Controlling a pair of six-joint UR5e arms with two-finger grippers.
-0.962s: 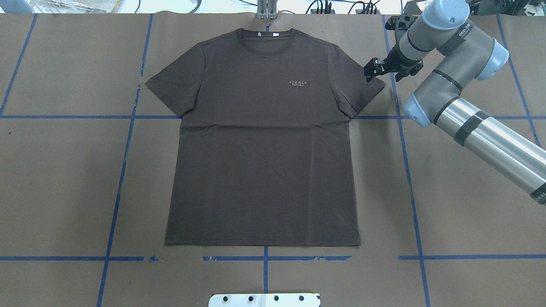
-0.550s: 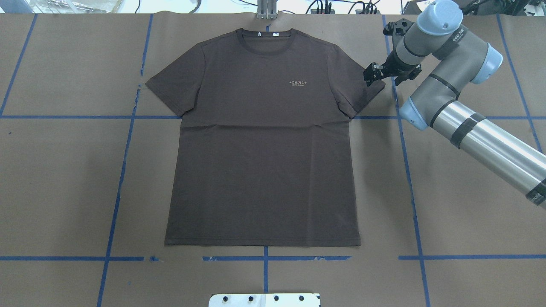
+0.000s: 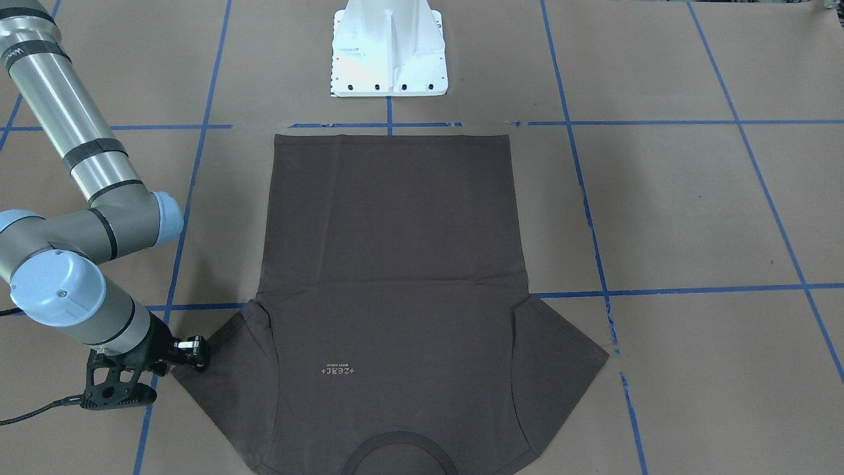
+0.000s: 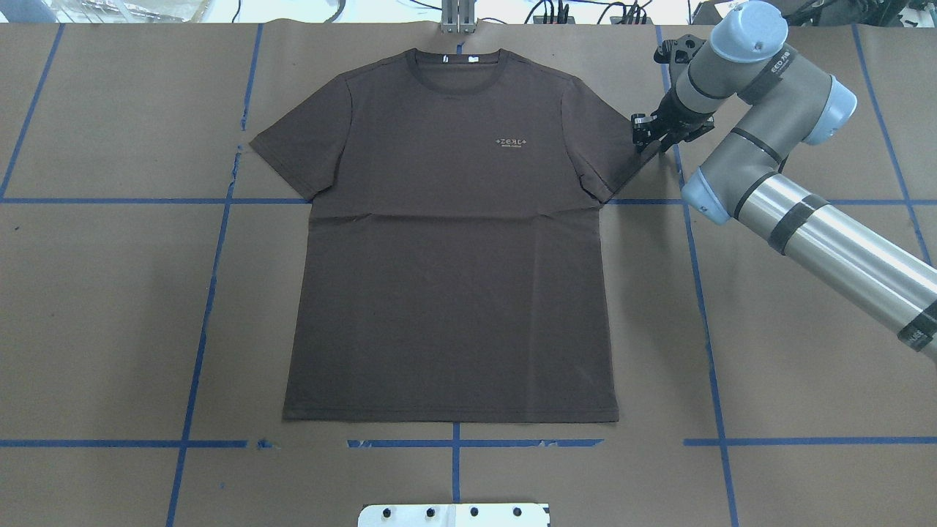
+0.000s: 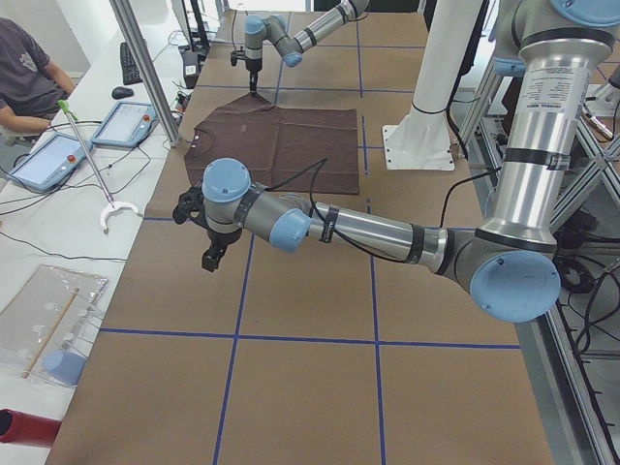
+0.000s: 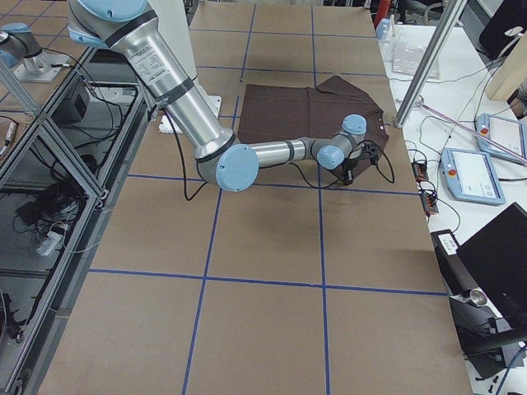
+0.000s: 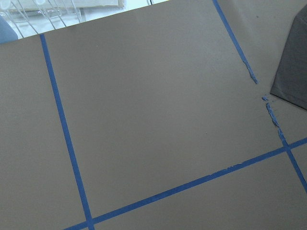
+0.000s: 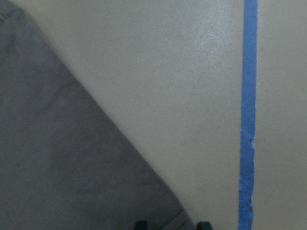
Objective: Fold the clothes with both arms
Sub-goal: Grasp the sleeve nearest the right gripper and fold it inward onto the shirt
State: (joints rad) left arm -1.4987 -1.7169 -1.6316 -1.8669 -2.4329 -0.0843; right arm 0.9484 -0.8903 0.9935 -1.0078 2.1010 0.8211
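One T-shirt on paper-covered table.

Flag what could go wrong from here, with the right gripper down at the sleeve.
1. Thin grab: the right gripper sits at the very tip of the T-shirt sleeve. The wrist view shows only the hem corner between the fingertips, so closing may catch too little cloth and slip, or pinch the brown paper too.
2. Skew: the left gripper hangs over bare paper, well away from the other sleeve. A one-sided pull could drag the shirt crooked.
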